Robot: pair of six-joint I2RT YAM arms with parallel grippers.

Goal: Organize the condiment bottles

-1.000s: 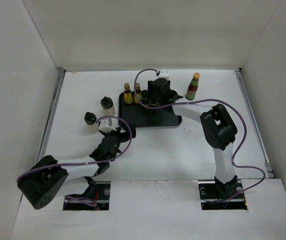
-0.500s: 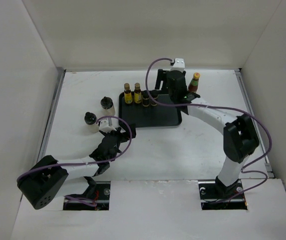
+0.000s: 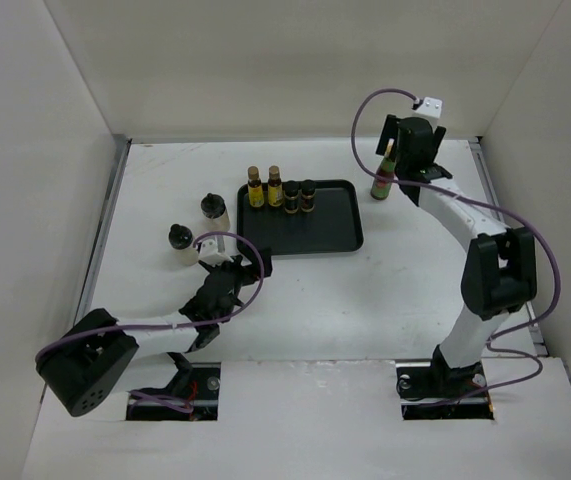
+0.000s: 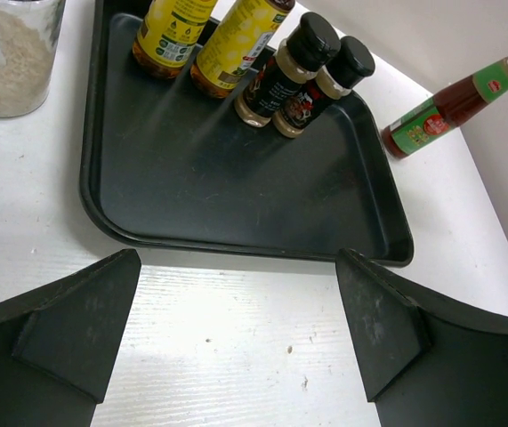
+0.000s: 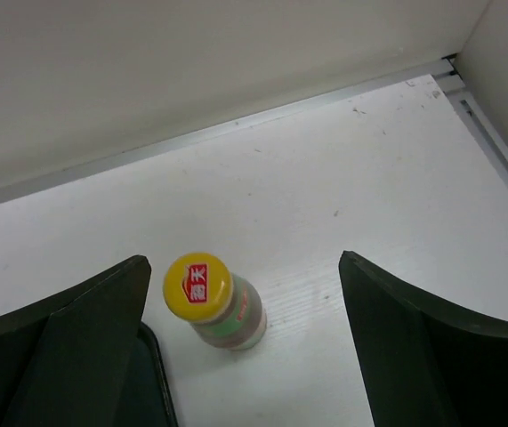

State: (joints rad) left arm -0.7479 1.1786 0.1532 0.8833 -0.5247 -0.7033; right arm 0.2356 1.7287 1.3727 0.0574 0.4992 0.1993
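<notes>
My right tool (image 5: 245,263) is spread wide and grasps nothing. It hangs above the red bottle (image 5: 215,307), which stands upright on the counter (image 5: 351,178) just off the far right corner of the tray (image 3: 337,236), close to the back wall. My left tool (image 4: 237,260) is also released and empty, low over the counter at the tray's near edge. Two yellow bottles (image 3: 255,189) and two dark bottles (image 3: 308,195) stand in a row along the tray's far edge. Two cream jars (image 3: 215,212) wait on the counter to the tray's left.

From my right wrist view the red bottle sits nearer my left finger than the middle of the gap. If I go straight down, I think that finger could clip the cap or land on the tray's rim. The bottle is tall and narrow, so a sideways nudge would likely topple it and send it rolling.

Clenching off-centre would shove it before I have it. A pinch too high, on the cap alone, may let it swing. Carried too low, its base could catch the rim, and a careless set-down could knock over the row.
</notes>
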